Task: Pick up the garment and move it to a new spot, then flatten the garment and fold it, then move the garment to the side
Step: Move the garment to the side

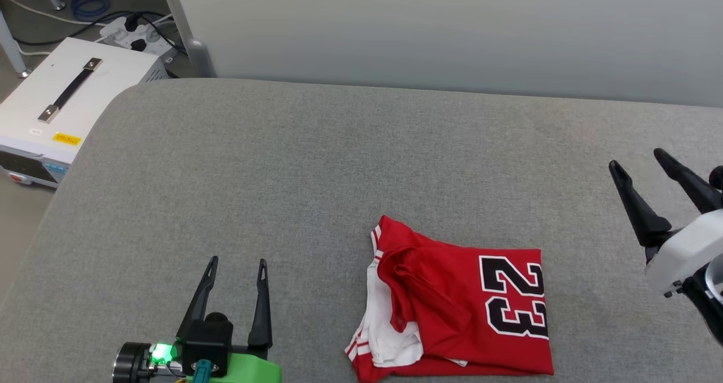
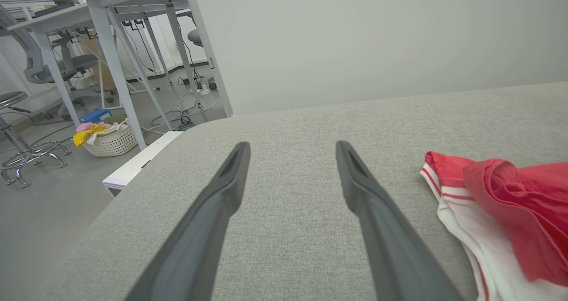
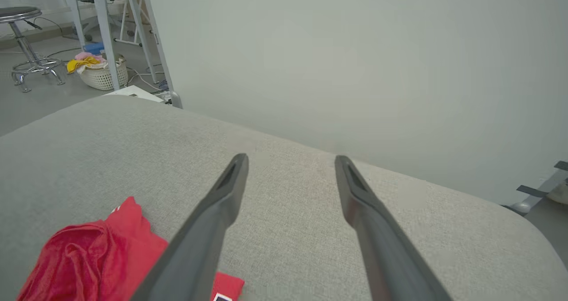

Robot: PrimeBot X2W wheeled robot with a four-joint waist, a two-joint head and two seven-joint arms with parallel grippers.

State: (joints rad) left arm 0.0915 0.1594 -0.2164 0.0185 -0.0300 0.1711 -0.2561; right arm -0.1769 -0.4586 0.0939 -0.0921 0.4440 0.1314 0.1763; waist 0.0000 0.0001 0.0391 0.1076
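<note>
My left hand (image 1: pixel 238 260) and right hand (image 1: pixel 637 159) were spread wide and empty, and I feared pinching one layer would pull the folded shirt (image 1: pixel 463 315) apart.

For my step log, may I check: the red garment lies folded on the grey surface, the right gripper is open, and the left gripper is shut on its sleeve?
Only the last part is wrong: the head view shows the left gripper open and empty, apart from the garment. The garment lies folded on the grey surface, and the right gripper is open.
</note>
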